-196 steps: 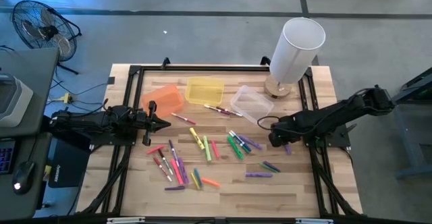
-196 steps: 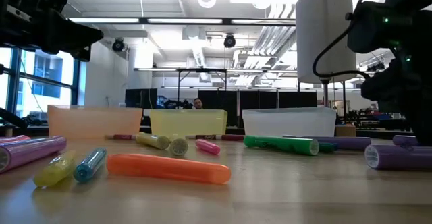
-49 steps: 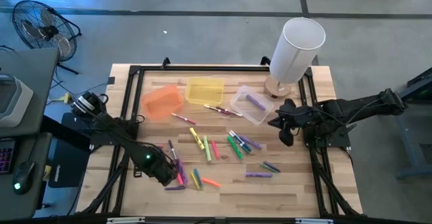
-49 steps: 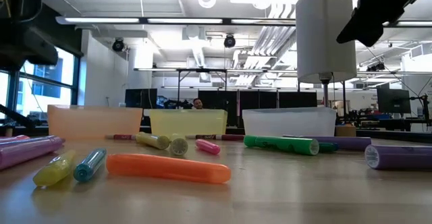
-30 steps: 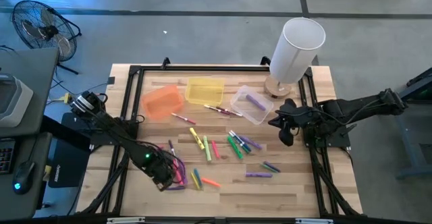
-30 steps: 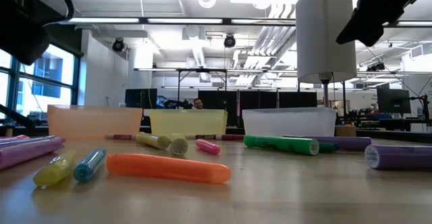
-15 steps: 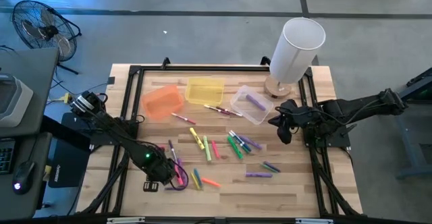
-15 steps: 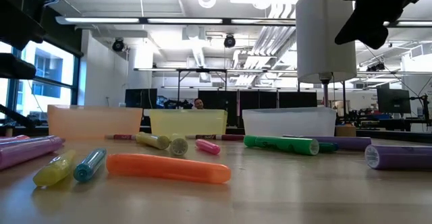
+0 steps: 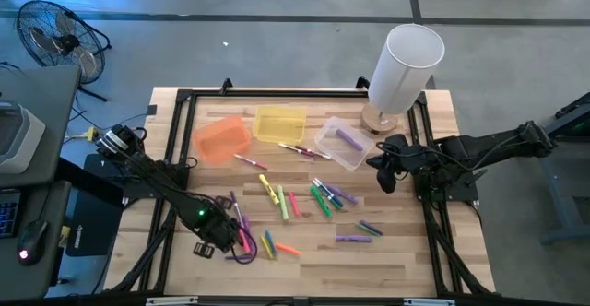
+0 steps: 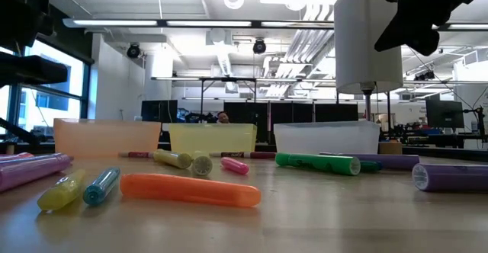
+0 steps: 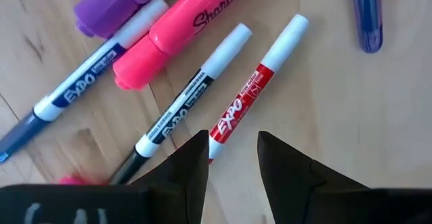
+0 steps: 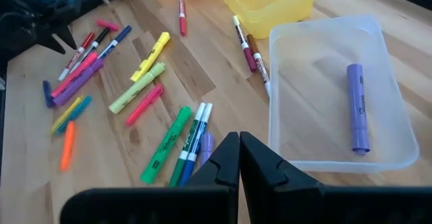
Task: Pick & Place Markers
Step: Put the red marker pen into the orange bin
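Observation:
Many markers point(image 9: 281, 203) lie loose on the wooden table, in pink, purple, yellow, green, orange and blue. My left gripper point(image 9: 224, 233) points straight down over the left cluster, open. In the left wrist view its fingertips point(image 11: 233, 158) stand on either side of one end of a thin red marker point(image 11: 255, 89) without touching it. Beside it lie a black-labelled marker point(image 11: 192, 102), a pink highlighter point(image 11: 182, 32) and a blue-labelled one point(image 11: 94, 69). My right gripper point(image 9: 386, 173) hovers shut by the clear bin point(image 9: 343, 144), which holds a purple marker point(image 12: 358, 106).
An orange bin point(image 9: 223, 138) and a yellow bin point(image 9: 279, 123) stand at the back beside the clear one. A tall white cylinder point(image 9: 403, 66) stands at the back right corner. A black frame point(image 9: 184, 99) runs along the table's edges. The table's near strip holds few markers.
My left gripper has moved down over the left cluster of markers and rolled about its downward-pointing axis, so its fingers now line up over the red marker. It has opened partway. A purple marker has moved into the clear bin.

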Robot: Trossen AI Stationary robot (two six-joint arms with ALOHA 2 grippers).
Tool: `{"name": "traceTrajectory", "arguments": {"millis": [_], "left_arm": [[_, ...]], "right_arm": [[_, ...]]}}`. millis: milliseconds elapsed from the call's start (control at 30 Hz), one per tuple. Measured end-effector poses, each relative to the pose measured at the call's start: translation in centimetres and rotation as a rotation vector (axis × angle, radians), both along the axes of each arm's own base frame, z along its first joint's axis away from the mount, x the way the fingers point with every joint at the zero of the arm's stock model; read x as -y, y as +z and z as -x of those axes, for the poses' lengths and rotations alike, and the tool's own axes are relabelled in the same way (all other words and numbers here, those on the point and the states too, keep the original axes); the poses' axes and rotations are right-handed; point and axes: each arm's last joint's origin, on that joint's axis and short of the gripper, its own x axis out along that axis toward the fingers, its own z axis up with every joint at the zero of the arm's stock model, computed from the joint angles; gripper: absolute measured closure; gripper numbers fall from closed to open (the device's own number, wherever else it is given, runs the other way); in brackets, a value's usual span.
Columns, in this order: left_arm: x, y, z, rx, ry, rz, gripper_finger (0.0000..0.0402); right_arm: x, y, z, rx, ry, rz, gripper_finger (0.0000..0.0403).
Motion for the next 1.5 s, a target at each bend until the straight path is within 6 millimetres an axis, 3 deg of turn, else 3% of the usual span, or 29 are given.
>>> {"name": "traceTrajectory", "arguments": {"millis": [567,700,900,1067,1233,1400,1500], "left_arm": [[0.7,-3.0,-0.7,-0.083,-0.066,-0.057,0.028],[0.7,-3.2,-0.7,-0.096,-0.034,-0.053,0.0304],[0.8,-3.3,-0.7,-0.135,0.02,-0.006,0.0381],[0.9,-3.1,-0.7,-0.145,0.105,0.009,0.0371],[1.1,-1.3,-0.7,-0.198,0.118,0.028,0.0382],[0.9,3.0,-1.0,-0.145,0.196,0.062,0.0383],[0.7,5.6,-2.0,-0.028,0.288,0.087,0.038]], "right_arm": [[0.0,0.0,0.0,-0.001,0.002,0.002,0.0403],[0.0,0.0,0.0,-0.001,0.003,0.003,0.0403],[0.0,0.0,0.0,-0.004,0.01,0.013,0.0403],[0.0,0.0,0.0,-0.013,0.038,0.038,0.0403],[0.0,0.0,0.0,-0.021,0.061,0.067,0.0403],[0.0,0.0,0.0,-0.039,0.115,0.127,0.0403],[0.0,0.0,0.0,-0.044,0.134,0.147,0.0403]]}}
